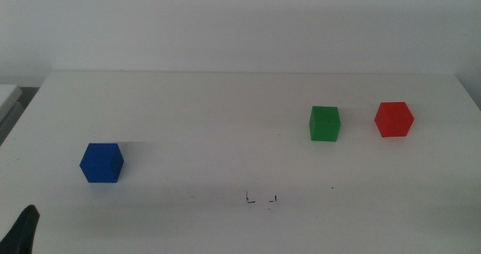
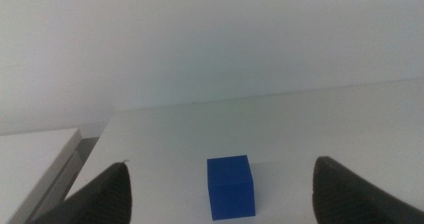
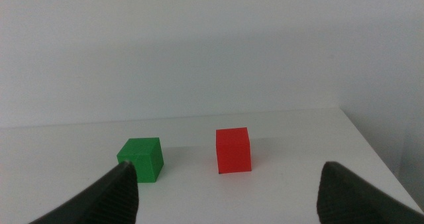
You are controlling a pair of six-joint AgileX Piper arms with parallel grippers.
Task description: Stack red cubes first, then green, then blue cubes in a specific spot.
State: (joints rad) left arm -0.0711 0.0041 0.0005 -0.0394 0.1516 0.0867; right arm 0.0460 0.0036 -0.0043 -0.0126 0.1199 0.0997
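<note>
Nearest the camera in the middle view sit the two small black hand-drawn corner marks (image 1: pixel 261 200) on the white matte tabletop (image 1: pixel 225 119), and every place below is given from them. Nothing is stacked there yet. The left gripper (image 2: pixel 222 196), jaws spread wide and holding nothing, waits to the marks' left with only a dark tip (image 1: pixel 22 230) showing at the bottom edge; the right gripper (image 3: pixel 228 194), jaws equally wide and empty, lies outside the middle view.

The small matte dark blue cube (image 1: pixel 101 162) rests left of the marks. The small matte green cube (image 1: pixel 325 123) stands farther back to the right, and the small matte red cube (image 1: pixel 394 119) lies beyond it.

Likely risk: reaching for red, a spread jaw may clip green nearby. A skewed red base would tilt the later stack.

A plain white wall (image 1: pixel 240 21) rises behind.
</note>
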